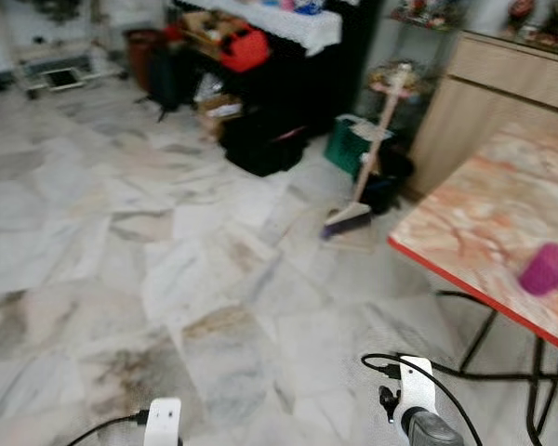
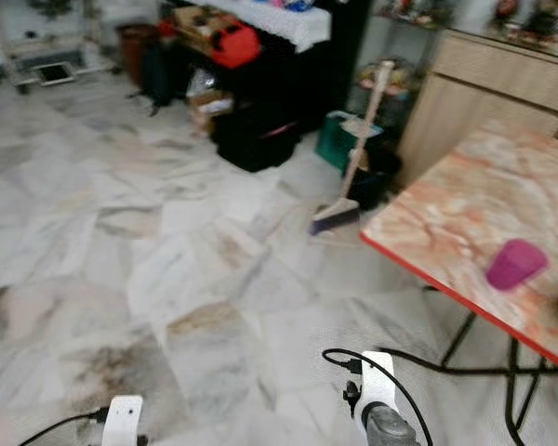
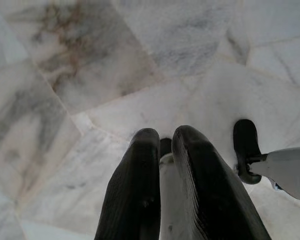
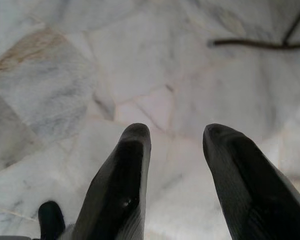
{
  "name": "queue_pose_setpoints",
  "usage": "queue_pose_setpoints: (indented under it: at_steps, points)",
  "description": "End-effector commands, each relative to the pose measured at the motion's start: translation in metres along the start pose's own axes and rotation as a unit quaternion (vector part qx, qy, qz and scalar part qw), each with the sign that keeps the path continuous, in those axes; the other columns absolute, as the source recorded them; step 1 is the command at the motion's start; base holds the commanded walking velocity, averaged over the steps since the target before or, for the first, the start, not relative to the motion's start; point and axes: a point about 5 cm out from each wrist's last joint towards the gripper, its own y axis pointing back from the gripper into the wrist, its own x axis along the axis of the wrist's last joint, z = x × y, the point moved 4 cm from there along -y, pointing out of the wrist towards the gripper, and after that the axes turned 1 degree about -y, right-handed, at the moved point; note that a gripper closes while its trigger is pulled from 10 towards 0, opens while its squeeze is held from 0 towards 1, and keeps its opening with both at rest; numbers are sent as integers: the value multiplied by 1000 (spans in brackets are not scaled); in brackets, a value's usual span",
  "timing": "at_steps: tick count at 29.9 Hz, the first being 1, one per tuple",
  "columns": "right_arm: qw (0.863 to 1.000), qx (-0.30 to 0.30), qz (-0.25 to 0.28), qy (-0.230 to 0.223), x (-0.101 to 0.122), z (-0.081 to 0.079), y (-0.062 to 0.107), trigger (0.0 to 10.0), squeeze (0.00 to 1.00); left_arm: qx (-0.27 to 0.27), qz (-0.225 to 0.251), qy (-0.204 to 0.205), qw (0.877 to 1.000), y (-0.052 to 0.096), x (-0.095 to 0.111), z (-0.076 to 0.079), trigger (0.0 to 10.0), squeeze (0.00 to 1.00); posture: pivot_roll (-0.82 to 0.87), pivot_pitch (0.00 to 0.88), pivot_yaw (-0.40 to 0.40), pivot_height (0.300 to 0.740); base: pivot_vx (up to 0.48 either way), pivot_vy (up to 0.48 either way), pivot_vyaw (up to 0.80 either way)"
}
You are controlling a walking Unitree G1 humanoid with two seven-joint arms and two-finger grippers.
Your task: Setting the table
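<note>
An orange-pink marble table (image 1: 484,218) with a red edge stands at the right, and a purple cup (image 1: 547,268) sits on it near that edge. Both arms hang low over the marble floor, left of the table. My left gripper (image 3: 165,137) has its fingers (image 3: 140,175) nearly shut, with nothing held. My right gripper (image 4: 175,132) is open, with only floor between its fingers (image 4: 125,170).
A broom (image 1: 367,158) leans by a green crate (image 1: 352,144) and a wooden cabinet (image 1: 484,93) beyond the table. Black bags (image 1: 265,144) and a dark shelf with a red bag (image 1: 245,46) stand at the back. Black metal legs stand under the table.
</note>
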Motion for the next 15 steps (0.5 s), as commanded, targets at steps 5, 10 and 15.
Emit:
queue_pose_setpoints:
  at_steps: [5, 10, 15]
  points:
    - [1000, -3, 2, -12, 2, -1, -1, 10000, 0, -1, 0, 0, 1000, 0, 0, -2, 10000, 0, 6, 0, -33, 740, 0, 0, -759]
    - [1000, -2, 2, -17, 2, -2, 0, 10000, 0, -3, 2, -1, 1000, 0, 1, -3, 10000, 0, 7, 0, -33, 740, 0, 0, -763]
    - [1000, -2, -1, -17, -1, -3, 0, 10000, 0, -5, 0, -5, 1000, 0, -1, -3, 10000, 0, 8, 0, -29, 740, 0, 0, -761]
